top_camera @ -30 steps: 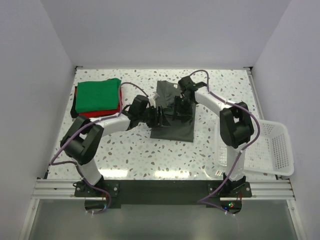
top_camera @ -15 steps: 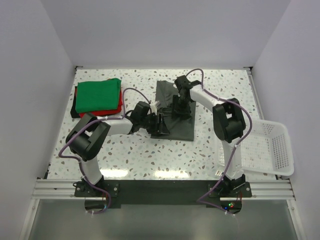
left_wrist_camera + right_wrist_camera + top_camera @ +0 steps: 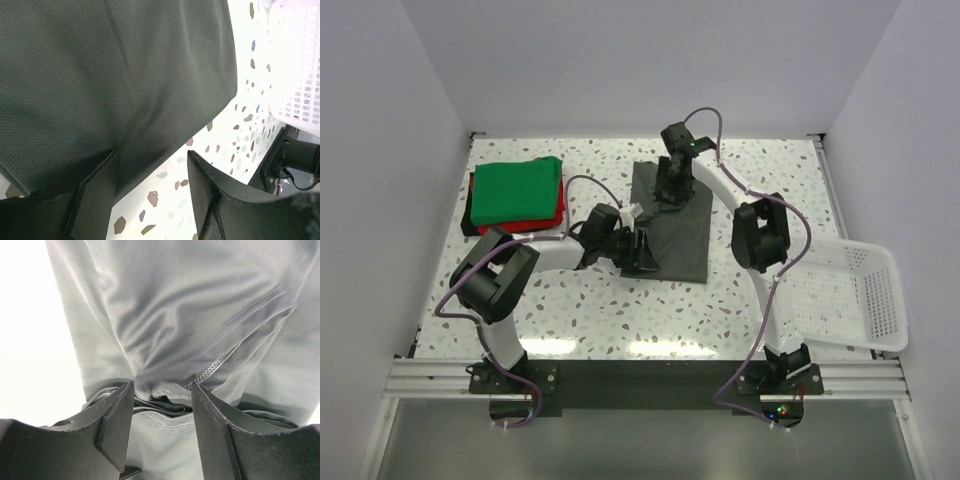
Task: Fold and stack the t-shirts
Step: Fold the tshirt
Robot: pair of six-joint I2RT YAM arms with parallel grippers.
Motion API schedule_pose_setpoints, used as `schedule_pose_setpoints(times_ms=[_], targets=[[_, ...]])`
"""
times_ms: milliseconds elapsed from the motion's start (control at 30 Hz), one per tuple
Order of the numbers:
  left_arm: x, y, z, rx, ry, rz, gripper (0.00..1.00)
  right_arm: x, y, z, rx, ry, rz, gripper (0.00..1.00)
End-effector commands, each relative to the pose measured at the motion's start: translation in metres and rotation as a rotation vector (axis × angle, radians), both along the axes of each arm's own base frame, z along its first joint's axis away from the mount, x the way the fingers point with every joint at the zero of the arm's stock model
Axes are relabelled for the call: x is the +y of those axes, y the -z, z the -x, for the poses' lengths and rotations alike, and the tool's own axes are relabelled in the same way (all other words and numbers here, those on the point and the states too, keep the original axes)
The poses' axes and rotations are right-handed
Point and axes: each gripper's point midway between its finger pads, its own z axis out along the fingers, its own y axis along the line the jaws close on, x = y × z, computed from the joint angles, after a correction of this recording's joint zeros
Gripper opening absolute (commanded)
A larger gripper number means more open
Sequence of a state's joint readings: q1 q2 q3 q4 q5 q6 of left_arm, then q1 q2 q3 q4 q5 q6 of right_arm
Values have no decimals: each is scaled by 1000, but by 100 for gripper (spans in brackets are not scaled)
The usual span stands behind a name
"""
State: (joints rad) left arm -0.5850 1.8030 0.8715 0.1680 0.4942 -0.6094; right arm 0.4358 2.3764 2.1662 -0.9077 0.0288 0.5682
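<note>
The charcoal-grey t-shirt (image 3: 682,232) lies folded into a rectangle in the middle of the table. My left gripper (image 3: 642,250) is low at its near-left edge and open. In the left wrist view one finger (image 3: 95,197) rests on the cloth (image 3: 125,75) and the other is over bare table. My right gripper (image 3: 668,190) hangs over the shirt's far end, open. In the right wrist view, creased cloth (image 3: 165,305) and a hem lie under and between its fingers (image 3: 117,425). A folded green t-shirt (image 3: 518,188) lies on a red one (image 3: 525,226) at the far left.
A white mesh basket (image 3: 860,300) sits at the table's right edge, and its corner (image 3: 300,65) also shows in the left wrist view. White walls close in the table on three sides. The right arm's base (image 3: 295,155) stands near the front edge.
The right gripper has moved from the shirt's middle toward its far end. The left gripper has shifted slightly toward the front at the near-left edge. The shirt lies flatter now.
</note>
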Motion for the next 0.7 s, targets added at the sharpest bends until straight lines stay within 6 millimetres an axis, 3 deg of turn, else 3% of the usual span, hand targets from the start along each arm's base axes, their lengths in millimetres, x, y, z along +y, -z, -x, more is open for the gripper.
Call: schedule_pose_setpoints(times_ms=[0, 67, 133, 167, 233, 267, 333, 467, 667], targets=[[14, 4, 10, -7, 15, -76, 62, -6, -46, -13, -79, 25, -36, 53], [13, -4, 7, -22, 13, -75, 63, -8, -49, -6, -72, 17, -48, 53], [10, -21, 1, -51, 6, -60, 63, -12, -66, -1, -94, 12, -66, 54], [9, -27, -2, -62, 3, -54, 63, -12, -61, 10, -64, -5, -75, 54], [5, -44, -7, -86, -4, -35, 63, -14, -78, 20, -83, -15, -91, 54], [4, -51, -10, -98, -10, -27, 63, -18, -69, 32, -52, -22, -80, 54], [7, -61, -11, -100, -32, -40, 64, -23, -85, 44, -71, -31, -87, 54], [18, -73, -18, -110, -104, -80, 64, -40, -70, 88, 12, -39, -61, 54], [47, -58, -19, -38, -215, -158, 61, -56, -32, 155, 153, -48, -78, 53]])
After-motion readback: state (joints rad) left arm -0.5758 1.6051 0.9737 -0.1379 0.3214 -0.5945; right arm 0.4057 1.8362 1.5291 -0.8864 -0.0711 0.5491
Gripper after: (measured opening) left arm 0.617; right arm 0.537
